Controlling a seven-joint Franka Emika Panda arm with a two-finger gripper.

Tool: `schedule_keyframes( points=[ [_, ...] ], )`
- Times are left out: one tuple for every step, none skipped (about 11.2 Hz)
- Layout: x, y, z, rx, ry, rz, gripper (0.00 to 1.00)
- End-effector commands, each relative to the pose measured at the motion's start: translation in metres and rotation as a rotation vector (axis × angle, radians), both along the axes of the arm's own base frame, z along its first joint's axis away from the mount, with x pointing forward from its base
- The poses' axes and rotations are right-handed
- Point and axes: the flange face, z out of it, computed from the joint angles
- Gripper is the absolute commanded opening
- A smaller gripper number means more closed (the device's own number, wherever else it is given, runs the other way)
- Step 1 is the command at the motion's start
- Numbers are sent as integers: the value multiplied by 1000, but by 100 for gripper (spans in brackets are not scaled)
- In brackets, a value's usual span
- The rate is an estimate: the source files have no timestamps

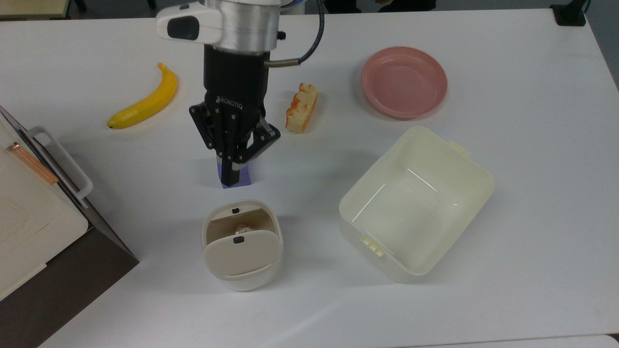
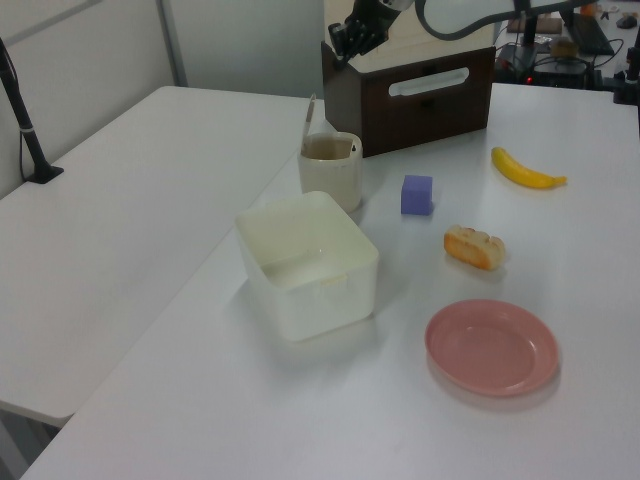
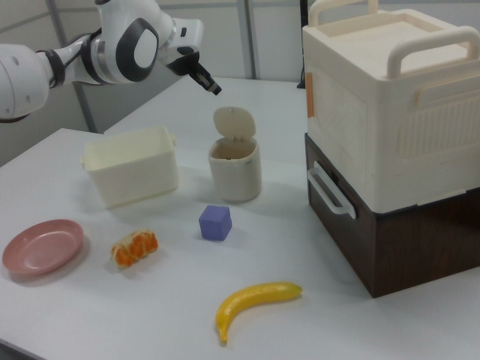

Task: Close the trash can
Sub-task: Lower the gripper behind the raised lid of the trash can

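The trash can (image 1: 247, 282) is a small white bin standing near the table's front edge in the top view. Its beige lid (image 1: 242, 253) is swung up and open, with a black button on it. In the right view the lid (image 3: 234, 123) stands upright above the bin (image 3: 235, 171). My gripper (image 1: 230, 178) hangs high over the table with its fingers shut and empty, just behind the bin in the top view. In the right view my gripper (image 3: 212, 88) is up and to the left of the lid. The left view shows my gripper (image 2: 350, 36) above the bin (image 2: 330, 172).
A purple cube (image 3: 215, 223) sits under my gripper, partly covered in the top view. A cream tub (image 1: 417, 203), pink plate (image 1: 404, 82), pastry (image 1: 302, 108) and banana (image 1: 145, 100) lie around. A big cream box on a brown base (image 3: 390, 142) stands beside the bin.
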Motion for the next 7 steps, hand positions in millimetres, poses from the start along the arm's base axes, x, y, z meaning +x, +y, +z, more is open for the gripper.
schedule_keyframes(
  points=[
    [34,19,-2,5,-79,-54,0],
    [41,22,-3,9,-97,-69,0],
    [48,29,-3,9,-149,-75,0],
    [53,34,-7,1,-193,-87,0],
    [58,37,-16,-25,-211,-92,0],
    [63,38,-25,-40,-212,-92,0],
    [64,36,-30,-51,-204,-93,0]
  ],
)
